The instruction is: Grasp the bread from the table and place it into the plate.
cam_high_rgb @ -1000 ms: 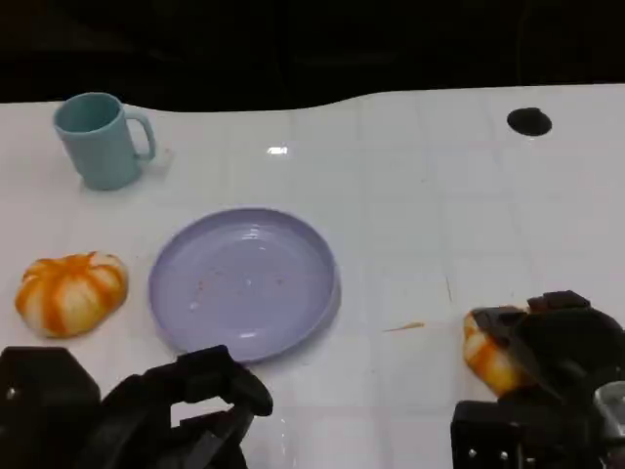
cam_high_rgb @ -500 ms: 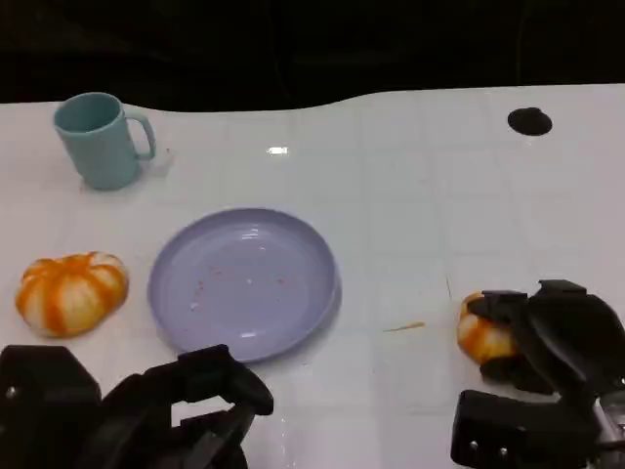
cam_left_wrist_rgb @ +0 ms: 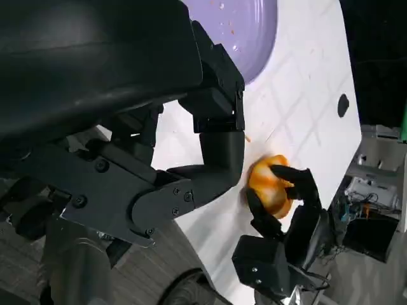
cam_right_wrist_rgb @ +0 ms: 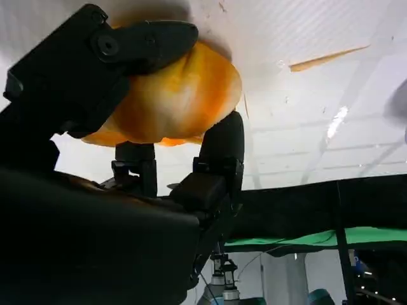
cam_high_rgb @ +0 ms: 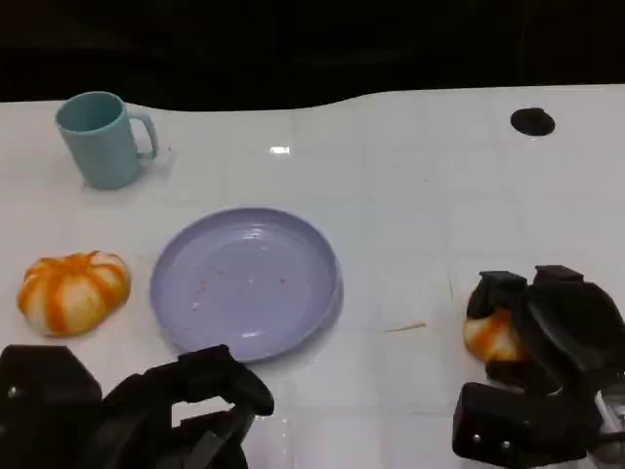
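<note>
Right hand (cam_high_rgb: 535,337) hides most of bread (cam_high_rgb: 491,336).

Right hand (cam_right_wrist_rgb: 133,121) grips bread (cam_right_wrist_rgb: 172,101).

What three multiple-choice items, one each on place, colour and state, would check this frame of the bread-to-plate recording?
1. Where does the mug stand?
A. Inside the plate
B. On the table beyond the plate, toward its left
C. Beside the right robot hand

2. What colour is the plate?
A. Pale purple
B. Bright red
C. Black

3. What is the right robot hand doing?
A. Resting on the mug
B. Lying flat with nothing in it
C. Gripping a bread roll

Key: 1 B, since the head view shows the mug at the far left, apart from the plate. 2 A, the plate reads lavender against the white table. 3 C, the right wrist view shows black fingers wrapped around the orange bread roll.
</note>
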You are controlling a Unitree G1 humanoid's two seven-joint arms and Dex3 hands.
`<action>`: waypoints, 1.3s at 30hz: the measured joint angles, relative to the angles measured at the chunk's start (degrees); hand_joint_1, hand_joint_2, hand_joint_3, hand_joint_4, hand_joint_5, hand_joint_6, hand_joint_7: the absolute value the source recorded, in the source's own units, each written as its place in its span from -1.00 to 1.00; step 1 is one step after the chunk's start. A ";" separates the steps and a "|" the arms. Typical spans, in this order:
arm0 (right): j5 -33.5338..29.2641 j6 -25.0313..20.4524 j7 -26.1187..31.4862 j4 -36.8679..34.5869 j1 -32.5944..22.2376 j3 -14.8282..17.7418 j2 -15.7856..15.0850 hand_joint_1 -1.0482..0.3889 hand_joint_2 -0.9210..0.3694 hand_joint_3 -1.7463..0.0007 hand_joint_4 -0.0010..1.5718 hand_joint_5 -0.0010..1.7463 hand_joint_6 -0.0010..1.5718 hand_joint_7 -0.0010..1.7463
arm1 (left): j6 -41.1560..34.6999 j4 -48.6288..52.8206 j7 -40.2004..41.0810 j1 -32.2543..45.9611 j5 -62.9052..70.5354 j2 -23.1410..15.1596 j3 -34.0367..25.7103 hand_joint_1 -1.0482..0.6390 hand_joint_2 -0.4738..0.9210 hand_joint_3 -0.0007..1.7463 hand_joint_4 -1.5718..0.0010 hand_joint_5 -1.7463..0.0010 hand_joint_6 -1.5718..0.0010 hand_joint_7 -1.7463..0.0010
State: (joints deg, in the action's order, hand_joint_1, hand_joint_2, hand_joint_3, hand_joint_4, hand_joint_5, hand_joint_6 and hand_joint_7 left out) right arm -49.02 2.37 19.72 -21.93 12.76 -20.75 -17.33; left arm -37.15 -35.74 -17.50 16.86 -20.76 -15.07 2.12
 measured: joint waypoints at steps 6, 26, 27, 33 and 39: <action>0.89 2.87 3.45 0.05 0.24 -0.02 -0.02 0.24 -0.31 0.12 0.18 1.00 -0.10 0.98 | 0.01 0.00 0.00 0.01 0.00 0.01 0.08 -0.16 0.80 -0.11 0.15 -1.00 0.21 -0.64; 8.08 7.88 -1.31 7.50 3.74 -0.81 8.09 0.24 -0.08 -0.48 0.25 1.00 -0.07 1.00 | 0.80 0.71 0.00 -0.10 0.32 0.29 0.74 -0.16 0.81 -0.12 0.16 -1.00 0.21 -0.65; 8.34 8.09 -1.70 7.00 4.11 -1.01 8.75 0.24 -0.09 -0.49 0.25 1.00 -0.07 1.00 | 0.89 0.80 0.00 -0.10 0.38 0.30 0.80 -0.15 0.81 -0.12 0.15 -1.00 0.21 -0.65; 9.00 9.14 -4.26 4.08 7.55 -3.05 11.59 0.25 -0.06 -0.49 0.22 1.00 -0.09 1.00 | 1.43 0.97 0.00 0.02 0.46 0.35 0.94 -0.15 0.81 -0.11 0.17 -1.00 0.23 -0.64; 9.96 10.06 -4.87 -2.31 12.53 -5.09 16.06 0.25 -0.11 -0.43 0.17 1.00 -0.11 0.92 | 1.46 0.57 0.24 0.61 0.96 0.45 2.03 -0.15 0.81 -0.13 0.17 -1.00 0.21 -0.64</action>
State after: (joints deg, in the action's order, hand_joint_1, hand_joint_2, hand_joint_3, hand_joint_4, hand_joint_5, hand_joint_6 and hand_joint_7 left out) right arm -39.06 12.43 14.85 -24.24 25.29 -25.85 -1.27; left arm -35.68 -35.17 -17.26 17.47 -19.80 -14.62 4.15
